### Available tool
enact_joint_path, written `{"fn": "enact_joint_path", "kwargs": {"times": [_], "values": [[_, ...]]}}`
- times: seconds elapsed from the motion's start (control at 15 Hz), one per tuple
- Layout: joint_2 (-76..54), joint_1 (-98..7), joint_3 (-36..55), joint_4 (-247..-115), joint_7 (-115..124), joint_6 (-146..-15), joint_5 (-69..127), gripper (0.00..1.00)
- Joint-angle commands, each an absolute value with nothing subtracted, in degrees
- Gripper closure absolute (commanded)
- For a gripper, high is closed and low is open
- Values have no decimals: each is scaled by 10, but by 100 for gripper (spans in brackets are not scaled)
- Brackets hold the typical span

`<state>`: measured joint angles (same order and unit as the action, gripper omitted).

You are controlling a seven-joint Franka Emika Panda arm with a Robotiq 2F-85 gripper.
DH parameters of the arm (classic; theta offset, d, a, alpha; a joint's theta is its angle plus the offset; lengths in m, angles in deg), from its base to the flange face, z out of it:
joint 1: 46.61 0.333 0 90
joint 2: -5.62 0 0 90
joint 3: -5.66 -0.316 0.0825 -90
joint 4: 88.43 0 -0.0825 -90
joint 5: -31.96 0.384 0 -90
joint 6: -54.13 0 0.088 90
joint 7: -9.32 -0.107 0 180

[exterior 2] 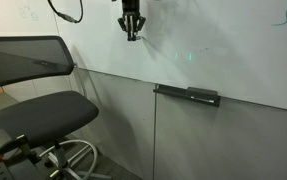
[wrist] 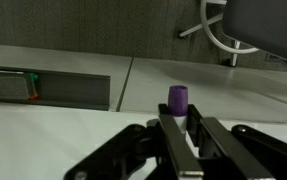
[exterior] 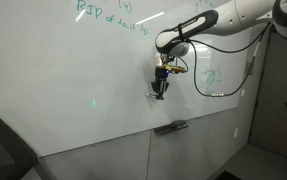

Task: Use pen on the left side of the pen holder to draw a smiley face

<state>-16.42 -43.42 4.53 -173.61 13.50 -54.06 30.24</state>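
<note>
Presently the gripper (wrist: 183, 128) is closed narrow on the pen (wrist: 177, 98), whose purple end stands out between the 2 fingers. The firm pinch is judged necessary so the tip can bear on the whiteboard (exterior: 73, 80). In both exterior views the gripper hangs close to the board; contact cannot be told. The pen holder (exterior: 170, 127) sits at 6 o'clock, well apart. No smiley face strokes can be made out. Green handwriting (exterior: 113, 14) lies at 11 o'clock. An office chair (exterior 2: 43, 110) stands at 7 o'clock, clear of the arm.
</note>
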Motion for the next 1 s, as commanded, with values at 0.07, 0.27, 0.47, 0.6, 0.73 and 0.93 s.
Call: {"fn": "enact_joint_path", "kwargs": {"times": [0.07,0.27,0.47,0.6,0.73,0.93], "values": [[-183,-440,40,-1712,146,-545,306,94],[-187,-441,40,-1715,145,-547,307,94],[-174,-442,41,-1730,136,-542,308,94],[-162,-444,41,-1745,132,-545,313,94],[-150,-448,42,-1758,129,-549,321,94],[-131,-454,41,-1780,125,-554,336,94]]}}
